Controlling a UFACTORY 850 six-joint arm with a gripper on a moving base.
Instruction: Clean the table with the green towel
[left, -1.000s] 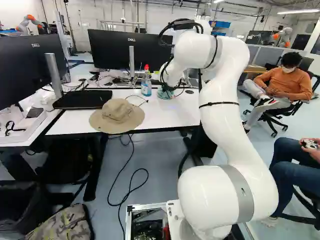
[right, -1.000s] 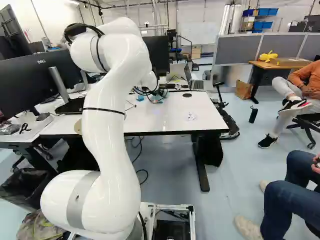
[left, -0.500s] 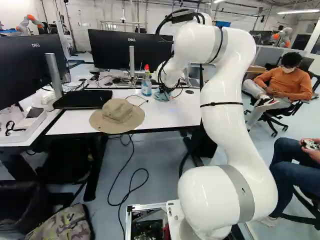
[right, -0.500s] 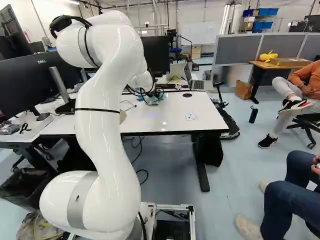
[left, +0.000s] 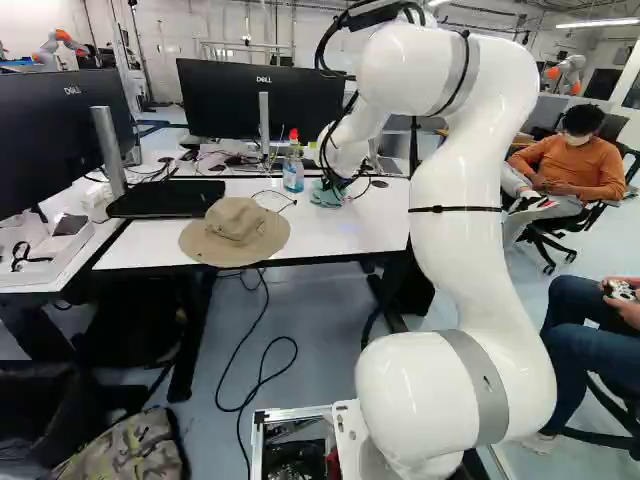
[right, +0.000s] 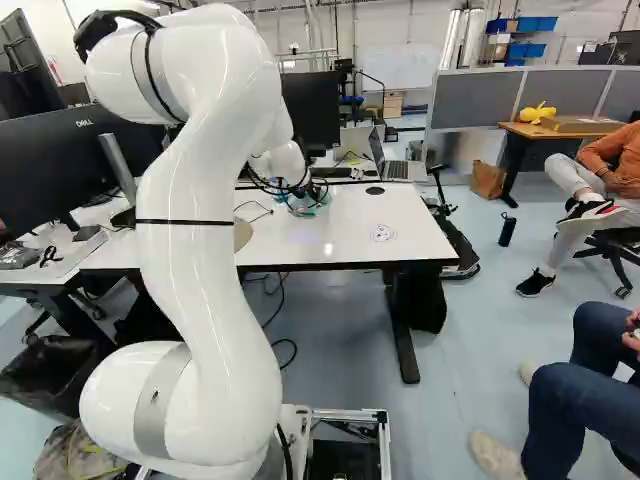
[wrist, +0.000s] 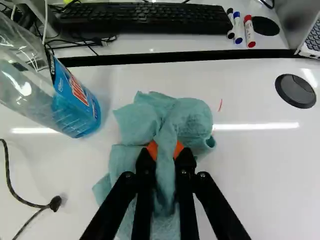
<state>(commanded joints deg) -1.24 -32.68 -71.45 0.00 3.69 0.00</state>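
Green towel (wrist: 192, 116) lies bunched on the white desk (left: 335, 238), under and ahead of my claw (left: 338, 184). The claw is closed on it, a raised fold pinched between the orange pads (wrist: 152, 148). The base views give me a small teal patch beneath the wrist; only the wrist view lays out its folds, the fold in my grip and the thin red stroke (wrist: 220, 105) on the desk just beside it. The left base view has the whole tan cloth hat (left: 235, 230) at the near edge, while in the right base view my arm covers most of it. The right base view alone has the small round drawing (right: 382, 233) on the desk.

The cloth is soft, matte and crinkled, with rounded lobes; the desktop is smooth and glossy. The clear plastic bottle (wrist: 75, 107) of blue liquid stands near the towel, apart from it. On the towel's other side, farther off, is a round black disc (wrist: 296, 91).

The towel's long axis runs roughly square to the desk's far edge, its lobes towards the black keyboard (wrist: 145, 19) and its narrower folds trailing back under my claw.
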